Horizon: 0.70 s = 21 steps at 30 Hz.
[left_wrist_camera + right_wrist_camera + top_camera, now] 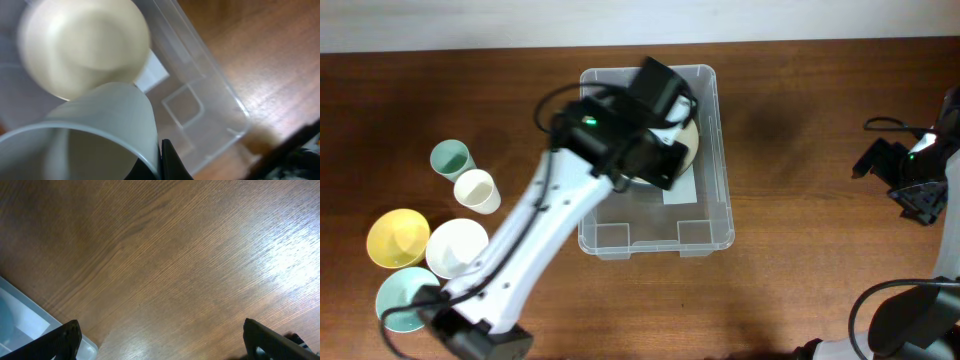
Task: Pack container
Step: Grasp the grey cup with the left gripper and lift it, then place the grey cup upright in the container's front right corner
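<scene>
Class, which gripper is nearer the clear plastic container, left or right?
Left. The left gripper, shut on a white cup, hangs over the container; the right gripper is open above the table, well to its side.

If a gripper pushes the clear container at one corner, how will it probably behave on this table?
The container looks like thin clear plastic, so it is probably light. It would likely slide easily on the smooth wooden table and turn rather than tip, since it is wide and low. Its walls may flex a little.
</scene>
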Each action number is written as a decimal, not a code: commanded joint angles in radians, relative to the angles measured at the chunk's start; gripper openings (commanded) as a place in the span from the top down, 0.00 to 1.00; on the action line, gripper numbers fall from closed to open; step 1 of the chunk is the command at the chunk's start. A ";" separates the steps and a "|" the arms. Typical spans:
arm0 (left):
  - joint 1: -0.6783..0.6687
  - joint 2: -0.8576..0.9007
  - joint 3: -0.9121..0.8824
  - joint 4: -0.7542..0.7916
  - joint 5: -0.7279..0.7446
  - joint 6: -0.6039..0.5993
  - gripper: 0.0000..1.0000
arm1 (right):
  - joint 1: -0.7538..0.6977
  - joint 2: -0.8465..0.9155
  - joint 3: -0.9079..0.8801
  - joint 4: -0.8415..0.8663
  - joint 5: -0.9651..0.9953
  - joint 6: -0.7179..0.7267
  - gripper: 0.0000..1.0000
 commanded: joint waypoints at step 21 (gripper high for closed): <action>-0.104 0.436 -0.003 0.072 0.161 -0.542 0.99 | 0.020 -0.031 -0.005 0.001 -0.016 -0.010 0.01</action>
